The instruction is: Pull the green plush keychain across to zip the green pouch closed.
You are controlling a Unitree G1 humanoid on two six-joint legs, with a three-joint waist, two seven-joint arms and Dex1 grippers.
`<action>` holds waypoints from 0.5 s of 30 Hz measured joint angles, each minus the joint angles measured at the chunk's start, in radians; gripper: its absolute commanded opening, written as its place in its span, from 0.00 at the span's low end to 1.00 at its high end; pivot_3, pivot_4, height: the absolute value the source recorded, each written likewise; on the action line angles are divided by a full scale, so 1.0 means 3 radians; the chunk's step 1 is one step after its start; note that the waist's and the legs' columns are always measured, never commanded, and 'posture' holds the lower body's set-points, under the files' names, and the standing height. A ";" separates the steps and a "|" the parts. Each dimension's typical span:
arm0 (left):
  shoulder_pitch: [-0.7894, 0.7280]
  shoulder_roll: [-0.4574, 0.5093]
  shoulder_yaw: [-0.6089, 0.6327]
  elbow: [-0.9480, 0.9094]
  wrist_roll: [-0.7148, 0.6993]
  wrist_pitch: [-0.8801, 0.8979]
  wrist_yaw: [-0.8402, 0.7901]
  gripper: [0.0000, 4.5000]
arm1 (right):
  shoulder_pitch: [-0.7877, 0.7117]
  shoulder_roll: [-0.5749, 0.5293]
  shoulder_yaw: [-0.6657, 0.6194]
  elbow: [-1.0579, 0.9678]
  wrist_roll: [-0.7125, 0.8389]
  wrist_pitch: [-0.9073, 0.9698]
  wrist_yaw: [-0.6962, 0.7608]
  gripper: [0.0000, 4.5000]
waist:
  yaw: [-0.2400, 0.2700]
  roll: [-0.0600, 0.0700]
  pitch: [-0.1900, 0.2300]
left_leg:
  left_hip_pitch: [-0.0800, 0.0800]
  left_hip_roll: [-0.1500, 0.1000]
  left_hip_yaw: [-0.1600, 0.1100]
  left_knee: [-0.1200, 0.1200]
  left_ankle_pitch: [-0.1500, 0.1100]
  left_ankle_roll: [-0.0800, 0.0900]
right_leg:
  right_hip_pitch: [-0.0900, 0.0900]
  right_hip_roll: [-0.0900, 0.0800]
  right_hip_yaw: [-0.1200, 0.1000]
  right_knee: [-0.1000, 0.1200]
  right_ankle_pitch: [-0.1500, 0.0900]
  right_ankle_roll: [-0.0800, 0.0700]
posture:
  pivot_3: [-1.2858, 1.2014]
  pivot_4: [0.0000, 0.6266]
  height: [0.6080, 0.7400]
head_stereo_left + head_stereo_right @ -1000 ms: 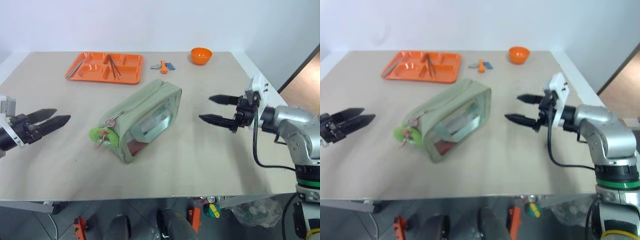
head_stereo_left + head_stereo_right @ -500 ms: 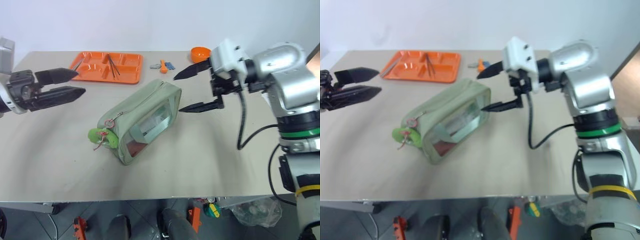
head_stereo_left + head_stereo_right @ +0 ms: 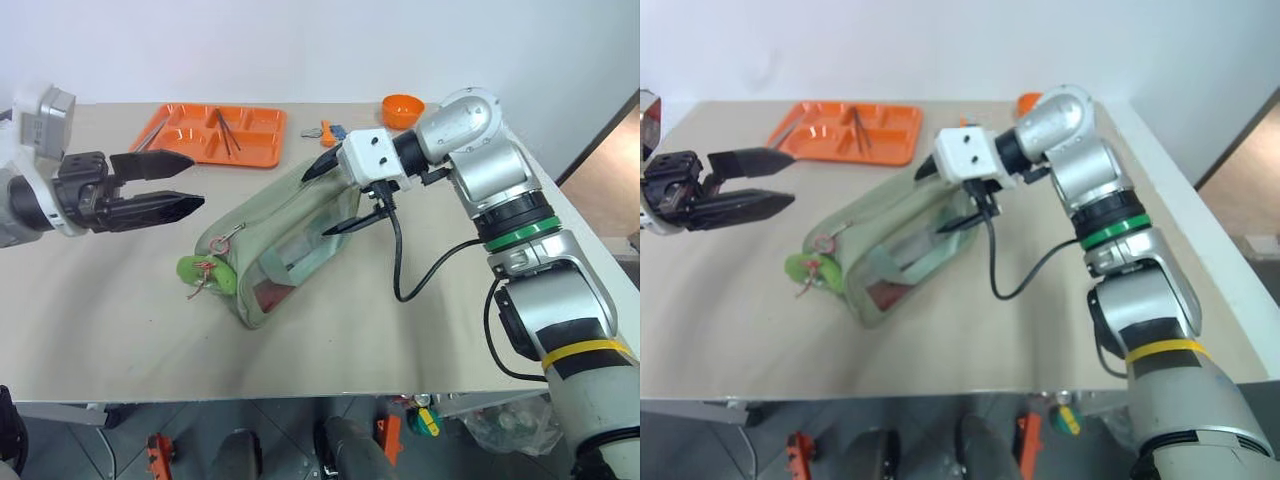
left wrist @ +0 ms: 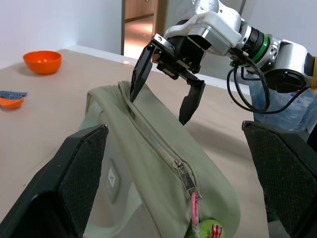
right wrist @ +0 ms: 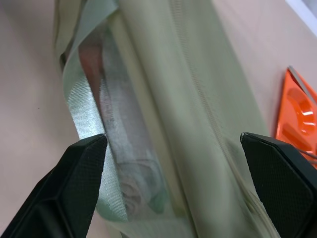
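Observation:
The green pouch [image 3: 285, 240] lies slantwise in the middle of the table, its clear window facing the front. Its zipper [image 4: 163, 148] runs along the top, with the slider at the near left end. The green plush keychain [image 3: 205, 275] hangs from that slider on a reddish string and rests on the table. My right gripper [image 3: 318, 203] is open and straddles the pouch's far right end, one finger over the zipper line, the other by the window side. My left gripper [image 3: 195, 180] is open and held level in the air to the pouch's left, above the keychain and apart from it.
An orange tray [image 3: 215, 135] with utensils lies at the back left. An orange bowl [image 3: 402, 108] and small orange and blue items [image 3: 328, 131] sit at the back. The right arm's black cable [image 3: 420, 280] hangs over the table, right of the pouch.
My right gripper has swung left and come down around the pouch's far end, its wrist rolled. My left gripper has moved right and upward, closer to the pouch. The pouch and keychain have not moved.

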 measured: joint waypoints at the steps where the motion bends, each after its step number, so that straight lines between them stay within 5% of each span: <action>1: 0.0013 -0.0011 0.0000 -0.0013 0.0000 0.0000 0.0013 1.00 | 0.0019 0.0017 0.0007 -0.0001 -0.0008 -0.0026 0.0001 0.72 | 0.0000 0.0000 0.0000 | 0.0000 0.0000 -0.0002 0.0000 0.0000 0.0000 | 0.0000 0.0000 -0.0001 0.0000 0.0000 0.0000 | 0.52 0.24 1.00; 10: 0.0049 -0.0033 0.0001 -0.0047 -0.0007 0.0001 0.0112 1.00 | 0.0078 0.0169 0.0027 0.0127 -0.0117 -0.0147 -0.0008 0.03 | 0.0003 0.0000 0.0000 | 0.0001 0.0001 -0.0006 0.0001 0.0002 -0.0003 | 0.0000 0.0000 -0.0004 0.0002 0.0000 -0.0002 | 0.52 0.24 1.00; 15: 0.0060 -0.0033 0.0006 -0.0052 -0.0024 0.0001 0.0162 1.00 | 0.0092 0.0168 0.0024 0.0151 -0.0125 -0.0162 0.0005 0.00 | 0.0002 0.0000 0.0000 | 0.0001 0.0000 -0.0005 0.0001 0.0002 -0.0003 | 0.0000 0.0000 -0.0004 0.0002 0.0000 -0.0002 | 0.52 0.24 1.00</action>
